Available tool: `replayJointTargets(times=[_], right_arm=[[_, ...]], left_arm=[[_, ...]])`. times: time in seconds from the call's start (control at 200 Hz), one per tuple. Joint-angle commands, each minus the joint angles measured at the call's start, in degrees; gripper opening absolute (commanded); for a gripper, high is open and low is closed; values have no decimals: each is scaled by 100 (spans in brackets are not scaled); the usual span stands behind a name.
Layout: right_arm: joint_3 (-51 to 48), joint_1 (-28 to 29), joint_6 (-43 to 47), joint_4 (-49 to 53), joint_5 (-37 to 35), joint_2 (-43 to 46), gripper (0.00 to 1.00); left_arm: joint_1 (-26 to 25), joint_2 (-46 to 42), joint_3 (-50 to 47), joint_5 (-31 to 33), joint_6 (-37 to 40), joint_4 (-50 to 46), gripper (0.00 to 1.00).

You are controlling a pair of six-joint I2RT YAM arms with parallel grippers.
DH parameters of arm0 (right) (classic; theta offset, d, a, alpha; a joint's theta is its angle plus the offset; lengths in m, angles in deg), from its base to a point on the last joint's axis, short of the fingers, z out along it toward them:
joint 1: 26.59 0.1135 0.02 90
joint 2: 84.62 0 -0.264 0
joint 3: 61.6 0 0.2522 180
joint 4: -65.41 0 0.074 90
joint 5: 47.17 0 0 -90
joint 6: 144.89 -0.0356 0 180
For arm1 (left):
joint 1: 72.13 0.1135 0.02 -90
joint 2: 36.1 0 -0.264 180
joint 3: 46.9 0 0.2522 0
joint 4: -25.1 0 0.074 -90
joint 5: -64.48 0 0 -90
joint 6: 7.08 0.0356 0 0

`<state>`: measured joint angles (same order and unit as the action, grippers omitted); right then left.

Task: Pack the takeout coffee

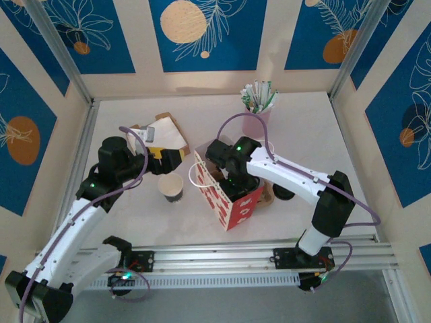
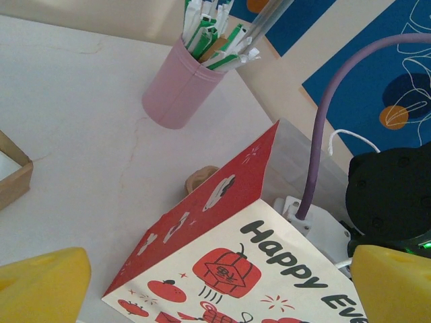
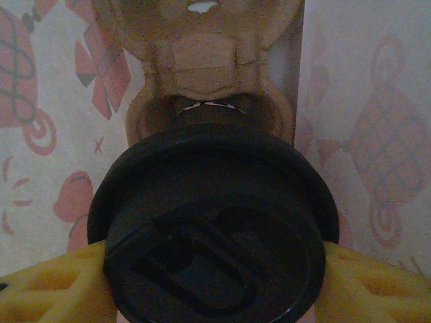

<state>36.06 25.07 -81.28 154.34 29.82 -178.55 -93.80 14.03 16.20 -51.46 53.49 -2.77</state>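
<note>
Two cups matter here. The lidded coffee cup point(image 3: 215, 229) is gripped by the right jaws. Their yellow fingers point(image 3: 47, 289) press on its two sides just under the black lid. This grip is inside the red paper bag point(image 1: 232, 202), whose printed walls stand left and right of the cup in the right wrist view.

The lid faces the wrist camera, so I judge that the long axis of the cup runs down into the bag, along the line of the jaws. Just beyond the lid lies the brown pulp carrier point(image 3: 202, 60) at the bottom of the bag, with one round pocket open toward the cup. The pocket is close to the cup but a little to the far side, not exactly under it. The coming move turns on this: the cup should go slightly forward and then down, staying upright. I cannot tell if the base already touches the carrier.

The left jaws are wide open with nothing between them, and they look at the side of the bag. They hang high above the level of a second, open cup point(image 1: 172, 187), which stands upright on the counter point(image 1: 303, 134) between the left arm point(image 1: 87, 208) and the bag. The left arm is clearly the nearer one to it.
</note>
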Motion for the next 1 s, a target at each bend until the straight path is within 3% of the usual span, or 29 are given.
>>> replayJointTargets(times=[0.0,0.995], right_arm=[[14,-29,24,117,203,-42,58],[-13,-126,90,140,316,-213,58]], left_arm=[[-65,32,102,-92,103,163,99],[-83,35,58,-78,107,190,99]])
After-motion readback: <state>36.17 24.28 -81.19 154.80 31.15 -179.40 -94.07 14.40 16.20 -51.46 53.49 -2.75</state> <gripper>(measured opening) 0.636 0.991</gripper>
